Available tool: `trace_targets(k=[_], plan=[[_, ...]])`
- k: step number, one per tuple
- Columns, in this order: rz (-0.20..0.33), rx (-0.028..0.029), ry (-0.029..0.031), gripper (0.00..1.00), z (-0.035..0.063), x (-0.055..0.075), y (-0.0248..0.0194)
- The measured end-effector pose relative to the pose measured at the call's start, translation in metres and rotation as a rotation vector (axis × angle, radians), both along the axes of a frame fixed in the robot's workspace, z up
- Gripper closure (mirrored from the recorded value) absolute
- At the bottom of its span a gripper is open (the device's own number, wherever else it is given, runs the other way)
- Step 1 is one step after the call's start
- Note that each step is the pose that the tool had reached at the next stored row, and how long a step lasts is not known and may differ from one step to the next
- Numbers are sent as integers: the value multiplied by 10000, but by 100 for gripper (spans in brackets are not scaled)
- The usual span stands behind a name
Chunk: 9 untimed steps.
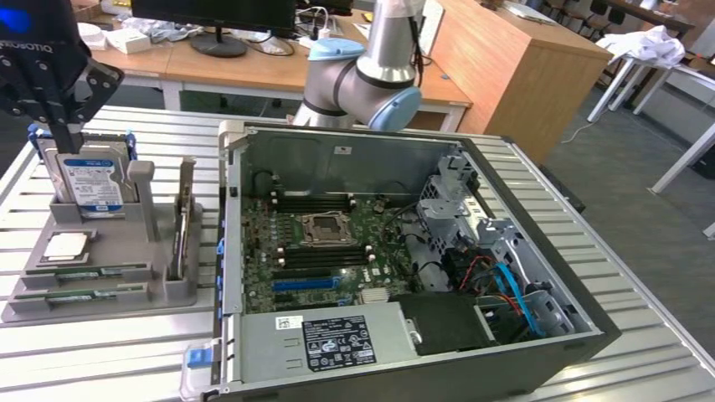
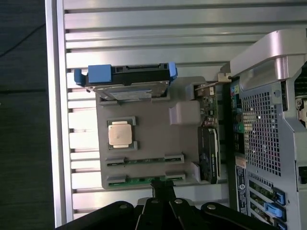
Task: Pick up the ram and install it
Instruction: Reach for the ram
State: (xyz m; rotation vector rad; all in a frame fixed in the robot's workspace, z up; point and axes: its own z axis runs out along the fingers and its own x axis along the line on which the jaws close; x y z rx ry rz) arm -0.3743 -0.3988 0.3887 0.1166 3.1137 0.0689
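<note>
**Ram (image 1: 80, 295) flat in its holder, my pincer closed above**

Exterior view: two green ram sticks (image 1: 84, 272) lie side by side in slots along one edge of a grey holder (image 1: 100, 310), next to a silver processor (image 1: 67, 244). A hard drive (image 1: 90, 180) stands upright at the holder's opposite end. My pincer (image 1: 67, 138) hangs in front of that drive, fingers pressed together, holding nothing. The computer case (image 1: 335, 163) sits to the exterior view's right.

Wrist view: my closed fingertips (image 2: 163, 187) overlap the outer ram stick (image 2: 136, 180).
</note>
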Motion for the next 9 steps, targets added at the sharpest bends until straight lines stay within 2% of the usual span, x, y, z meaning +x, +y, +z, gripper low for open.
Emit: trace_targets(k=[9], plan=[[0,0,0,90,0,-18,0]])
